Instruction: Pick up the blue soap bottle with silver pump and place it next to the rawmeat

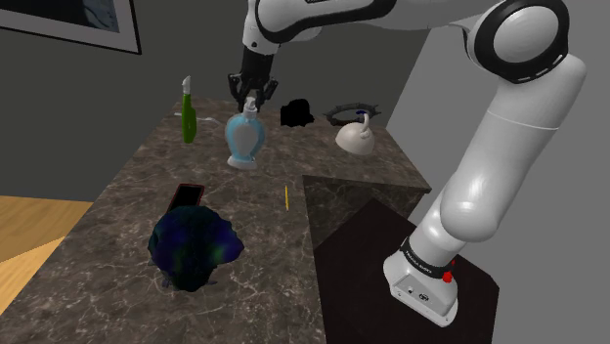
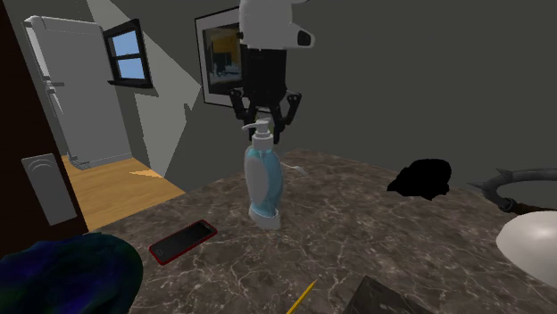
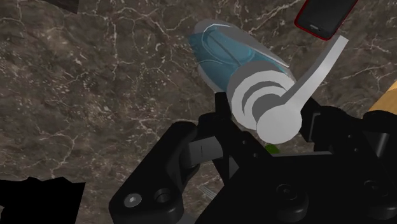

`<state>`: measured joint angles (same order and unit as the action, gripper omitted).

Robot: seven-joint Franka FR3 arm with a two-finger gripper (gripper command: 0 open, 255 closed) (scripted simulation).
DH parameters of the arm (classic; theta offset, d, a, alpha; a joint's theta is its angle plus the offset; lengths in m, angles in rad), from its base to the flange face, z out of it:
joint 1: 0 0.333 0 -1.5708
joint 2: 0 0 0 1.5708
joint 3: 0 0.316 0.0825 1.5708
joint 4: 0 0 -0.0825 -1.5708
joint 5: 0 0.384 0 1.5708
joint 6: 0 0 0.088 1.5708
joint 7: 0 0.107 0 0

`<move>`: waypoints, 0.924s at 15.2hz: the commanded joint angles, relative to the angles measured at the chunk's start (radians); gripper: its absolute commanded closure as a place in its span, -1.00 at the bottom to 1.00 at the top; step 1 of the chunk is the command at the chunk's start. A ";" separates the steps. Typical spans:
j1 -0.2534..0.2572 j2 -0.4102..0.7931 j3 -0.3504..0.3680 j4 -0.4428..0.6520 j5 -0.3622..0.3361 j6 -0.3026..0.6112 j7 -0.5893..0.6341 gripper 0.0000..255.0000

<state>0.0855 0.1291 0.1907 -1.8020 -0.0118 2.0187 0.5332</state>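
one bottle, lots of ways to fumble it. the soap bottle (image 2: 265, 183) stands upright on the dark marbled bench (image 2: 384, 241), out in the open, with a red-edged phone (image 2: 183, 241) lying a bit off to the second exterior view's left of it. the claw (image 2: 265, 123) hangs straight above, closed, jaws either side of the pump (image 2: 261, 136) head and clamping it as far as i can see.

handling-wise i'd guess it's light to middling, depending how much soap is in there, and probably stiff enough that it won't squash. smooth and curvy though, so likely slippery. it's tall on a small foot, which makes it tippy if it gets nudged sideways. the pump head is the dodgy bit: it's narrow, it could sink or swivel, and the spout sticks out to one side. i'd go lower and take it at the collar just under the pump head or round the neck, where the body narrows, close firmly and lift straight up.

looks: pale blue body with a lighter edge, curvy like a vase, fat up at the shoulders, pinched in lower down, sitting on a whitish flared base. the pump reads pale grey more than shiny silver, ribbed collar, long thin spout.
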 commanded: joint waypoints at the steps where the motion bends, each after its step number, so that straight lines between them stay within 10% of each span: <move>1: 0.001 -0.003 0.001 0.028 0.001 -0.030 0.001 1.00; 14: 0.002 -0.009 0.002 0.194 0.002 -0.203 0.001 1.00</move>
<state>0.0879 0.1182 0.1930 -1.6252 -0.0097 1.8312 0.5359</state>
